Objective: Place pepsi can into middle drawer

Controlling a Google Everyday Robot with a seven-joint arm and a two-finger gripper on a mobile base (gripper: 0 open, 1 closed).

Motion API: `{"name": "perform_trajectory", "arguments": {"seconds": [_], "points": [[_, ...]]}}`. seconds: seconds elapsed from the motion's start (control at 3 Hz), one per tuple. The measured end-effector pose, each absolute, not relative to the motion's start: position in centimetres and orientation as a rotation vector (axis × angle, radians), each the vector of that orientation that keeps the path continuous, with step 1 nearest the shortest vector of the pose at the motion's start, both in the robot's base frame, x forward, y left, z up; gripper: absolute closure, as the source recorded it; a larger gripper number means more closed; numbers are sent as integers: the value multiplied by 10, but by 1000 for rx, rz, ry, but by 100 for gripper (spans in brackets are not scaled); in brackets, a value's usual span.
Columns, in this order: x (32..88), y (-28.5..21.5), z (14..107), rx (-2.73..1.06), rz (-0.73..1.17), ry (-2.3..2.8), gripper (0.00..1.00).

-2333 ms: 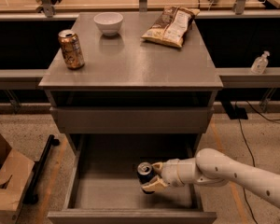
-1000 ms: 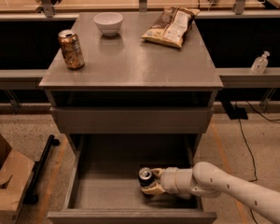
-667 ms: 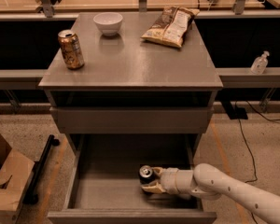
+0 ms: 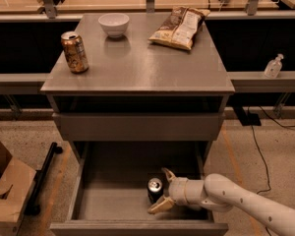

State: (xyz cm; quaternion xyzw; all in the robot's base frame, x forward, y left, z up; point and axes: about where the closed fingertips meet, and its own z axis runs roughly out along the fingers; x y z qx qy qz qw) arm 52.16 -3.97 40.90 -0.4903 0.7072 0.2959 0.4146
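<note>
The pepsi can (image 4: 155, 189), dark with a silver top, stands upright on the floor of the open middle drawer (image 4: 110, 200), near its front right. My gripper (image 4: 162, 191) reaches in from the right at the can's level. It is open, with one fingertip (image 4: 166, 173) behind the can and the other one in front of it. The fingers stand apart from the can's sides.
On the cabinet top (image 4: 137, 65) stand a gold-brown can (image 4: 74, 51) at the left, a white bowl (image 4: 113, 23) at the back and a chip bag (image 4: 181, 27) at the right. The drawer above (image 4: 137, 127) is shut. A cardboard box (image 4: 7, 191) sits on the floor at the left.
The gripper lowered the can to the drawer floor near the front. Its fingers have since spread apart and let go of the can.
</note>
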Motion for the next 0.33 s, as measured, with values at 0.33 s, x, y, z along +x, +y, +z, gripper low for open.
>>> {"name": "perform_trajectory", "arguments": {"seconds": [0.33], "points": [[522,-40,409,-1232,744,1777,0]]}}
